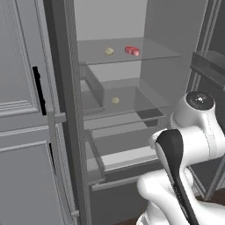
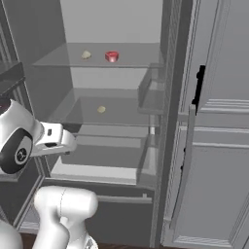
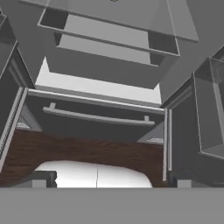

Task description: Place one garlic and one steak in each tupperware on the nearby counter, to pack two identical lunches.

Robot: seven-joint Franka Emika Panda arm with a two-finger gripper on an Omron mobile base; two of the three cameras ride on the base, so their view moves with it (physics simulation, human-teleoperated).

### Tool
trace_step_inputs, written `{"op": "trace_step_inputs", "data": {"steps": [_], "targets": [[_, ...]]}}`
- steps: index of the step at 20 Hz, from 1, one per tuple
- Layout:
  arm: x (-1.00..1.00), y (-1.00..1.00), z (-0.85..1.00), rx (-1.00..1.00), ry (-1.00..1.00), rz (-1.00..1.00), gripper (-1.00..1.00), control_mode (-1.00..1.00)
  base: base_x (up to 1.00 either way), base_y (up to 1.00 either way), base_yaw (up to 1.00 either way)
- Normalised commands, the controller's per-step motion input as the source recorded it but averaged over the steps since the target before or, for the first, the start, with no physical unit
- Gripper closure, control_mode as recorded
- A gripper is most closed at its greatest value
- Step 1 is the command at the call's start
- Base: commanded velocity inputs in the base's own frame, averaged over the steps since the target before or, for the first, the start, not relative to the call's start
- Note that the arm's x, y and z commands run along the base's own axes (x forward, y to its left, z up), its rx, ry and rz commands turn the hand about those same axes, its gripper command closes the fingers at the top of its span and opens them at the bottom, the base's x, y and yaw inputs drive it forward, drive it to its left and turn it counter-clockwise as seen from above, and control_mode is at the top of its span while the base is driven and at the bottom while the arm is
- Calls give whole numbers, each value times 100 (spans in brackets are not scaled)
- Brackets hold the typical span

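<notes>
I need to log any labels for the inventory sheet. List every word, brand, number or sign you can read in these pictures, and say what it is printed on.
None can be read: no words, brands or numbers appear on the open grey fridge's glass shelves, the pale cream garlic bulbs, the red marbled steak or the grey panelled door.
A small mark on the arm's round dark joint cap is too small to read.

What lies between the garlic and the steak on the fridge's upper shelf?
Nothing: bare glass shelf separates the upper garlic and the steak, seen in both base views.
</notes>
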Motion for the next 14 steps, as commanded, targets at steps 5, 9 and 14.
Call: {"op": "trace_step_inputs", "data": {"steps": [5, 9, 14], "targets": [[0, 0, 0, 0, 0, 0, -100, 100, 11, 1, -25], [58, 1, 0, 4, -13, -1, -100, -100, 0, 0, 0], [83, 18, -1, 2, -21, 0, -100, -100, 0, 0, 0]]}}
